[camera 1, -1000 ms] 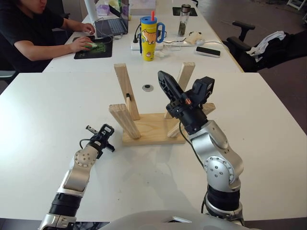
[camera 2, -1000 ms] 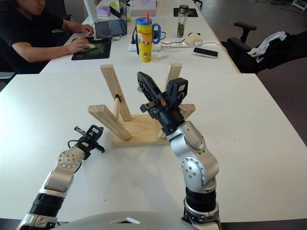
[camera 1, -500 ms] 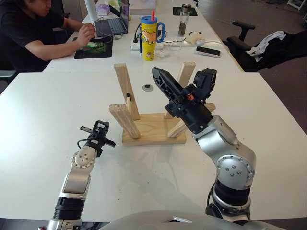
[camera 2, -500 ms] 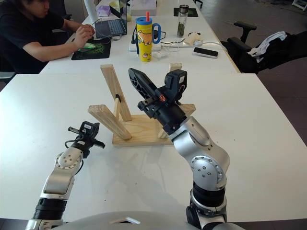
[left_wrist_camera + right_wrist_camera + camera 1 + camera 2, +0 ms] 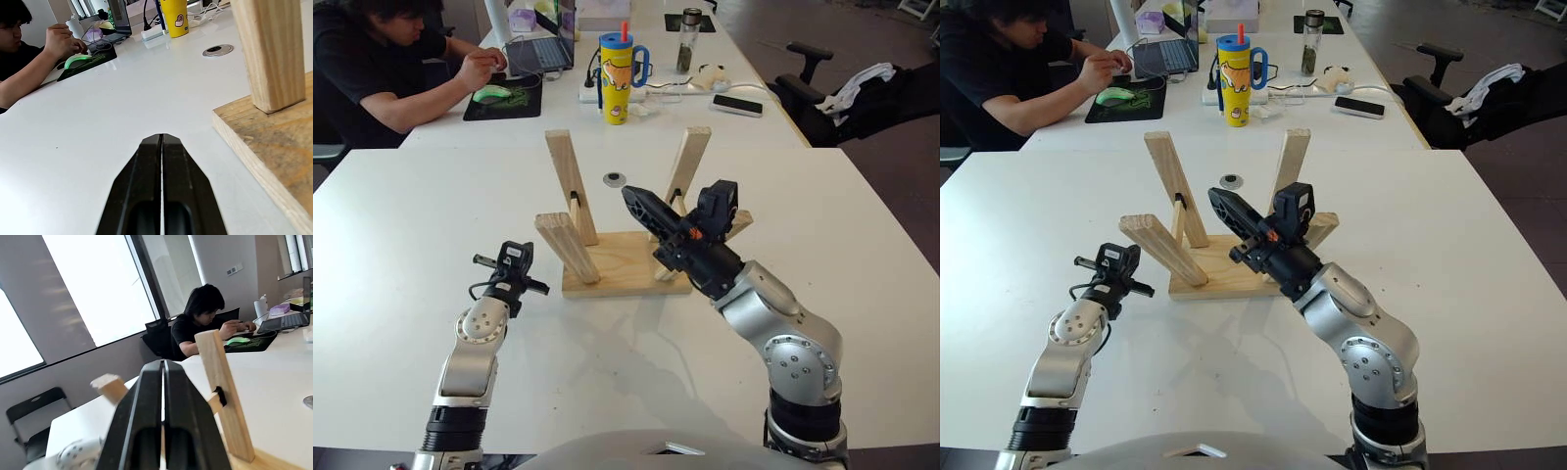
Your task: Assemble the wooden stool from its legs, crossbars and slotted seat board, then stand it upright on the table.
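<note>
Left eye view, right gripper [image 5: 632, 197] closed, seemingly above seat board [image 5: 619, 271], left gripper [image 5: 515, 258] closed.

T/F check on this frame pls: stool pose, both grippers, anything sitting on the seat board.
1. The stool lies upside down, seat board flat on the table, legs pointing up. True.
2. The left gripper is shut on a leg. False: it is shut on nothing, beside the stool and apart from it.
3. The right gripper hangs over the seat board, between the legs. True.
4. The right gripper is open. False: its fingers are shut together.
5. The yellow cup stands on the seat board. False: it stands on the far table behind.
</note>
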### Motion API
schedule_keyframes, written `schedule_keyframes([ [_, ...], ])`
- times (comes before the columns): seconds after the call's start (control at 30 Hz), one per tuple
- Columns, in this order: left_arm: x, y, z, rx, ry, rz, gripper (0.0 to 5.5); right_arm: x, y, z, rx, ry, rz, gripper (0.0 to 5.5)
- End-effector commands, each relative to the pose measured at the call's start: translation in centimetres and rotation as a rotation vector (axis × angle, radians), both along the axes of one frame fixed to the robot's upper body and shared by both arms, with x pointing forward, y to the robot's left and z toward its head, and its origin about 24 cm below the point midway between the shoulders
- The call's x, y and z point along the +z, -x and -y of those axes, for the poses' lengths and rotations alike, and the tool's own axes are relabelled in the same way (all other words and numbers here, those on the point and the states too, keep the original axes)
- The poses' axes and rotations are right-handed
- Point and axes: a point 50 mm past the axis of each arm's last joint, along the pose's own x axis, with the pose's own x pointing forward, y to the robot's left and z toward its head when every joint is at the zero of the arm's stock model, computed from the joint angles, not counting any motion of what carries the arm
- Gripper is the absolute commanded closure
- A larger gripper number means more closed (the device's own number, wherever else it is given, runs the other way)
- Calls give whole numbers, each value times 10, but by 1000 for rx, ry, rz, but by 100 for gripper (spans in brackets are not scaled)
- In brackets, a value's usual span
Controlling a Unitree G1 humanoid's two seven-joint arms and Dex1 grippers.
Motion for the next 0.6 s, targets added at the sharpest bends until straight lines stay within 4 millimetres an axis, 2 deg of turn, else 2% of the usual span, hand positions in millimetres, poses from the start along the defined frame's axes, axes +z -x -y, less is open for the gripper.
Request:
schedule_keyframes([
  [0.03, 5, 10, -6, 31, 37, 2, 550, -54, 31, 22, 91, 232, -227, 549],
  [0.1, 10, 11, -9, 47, 32, 18, 550, -73, 41, 30, 120, 283, -301, 549],
  [0.17, 25, 5, -10, 68, 50, 111, 550, -4, 4, 19, 24, 112, 7, 549],
  [0.2, 29, 2, -10, 73, 57, 138, 550, 19, -4, 17, -6, 54, 104, 549],
  [0.23, 32, 1, -10, 75, 61, 152, 550, 32, -7, 16, -23, 23, 150, 549],
  [0.3, 32, 1, -10, 76, 62, 156, 550, 27, -10, 19, -37, 37, 124, 549],
  [0.4, 32, 1, -9, 78, 65, 157, 550, 3, -13, 30, -93, 140, 33, 549],
  [0.47, 32, 1, -9, 79, 66, 158, 550, 0, -13, 31, -101, 155, 25, 549],
  [0.6, 30, 1, -11, 78, 61, 148, 550, -20, -4, 34, -76, 185, -39, 549],
])
